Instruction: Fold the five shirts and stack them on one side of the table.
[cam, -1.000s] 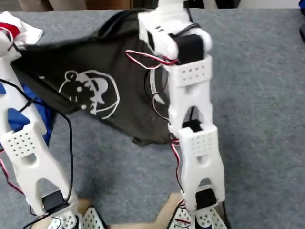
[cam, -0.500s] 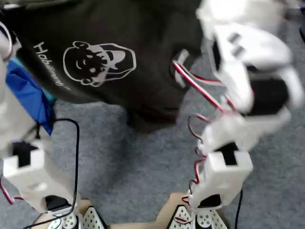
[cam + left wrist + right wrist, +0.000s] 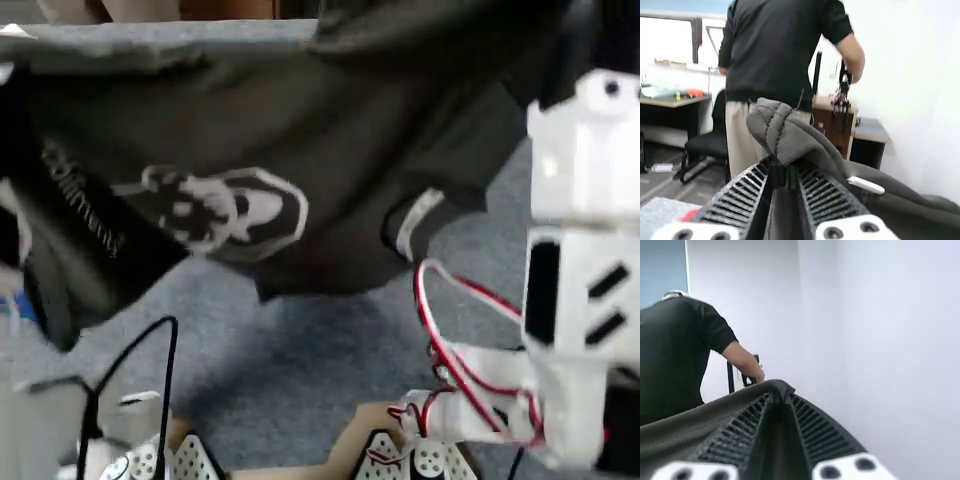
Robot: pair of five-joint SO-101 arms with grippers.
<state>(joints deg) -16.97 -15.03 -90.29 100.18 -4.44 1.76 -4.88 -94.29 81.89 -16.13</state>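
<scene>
A dark grey shirt (image 3: pixel 250 150) with a white cartoon print hangs stretched in the air above the grey table (image 3: pixel 300 370), close under the high camera. My left gripper (image 3: pixel 782 172) is shut on a bunched edge of the shirt (image 3: pixel 785 135). My right gripper (image 3: pixel 780 400) is shut on another edge of the same shirt (image 3: pixel 700 420). The right arm (image 3: pixel 580 270) stands tall at the right side of the high view. A bit of blue cloth (image 3: pixel 14 305) shows at the left edge under the hanging shirt.
Red and black cables (image 3: pixel 460 340) trail by the arm bases at the table's near edge. A black cable (image 3: pixel 150 350) loops at the lower left. Bare grey table shows below the lifted shirt.
Both arms have risen with the dark shirt, lifting it off the table toward the high camera and spreading it wide. The white shirt and most of the blue cloth are now covered.
</scene>
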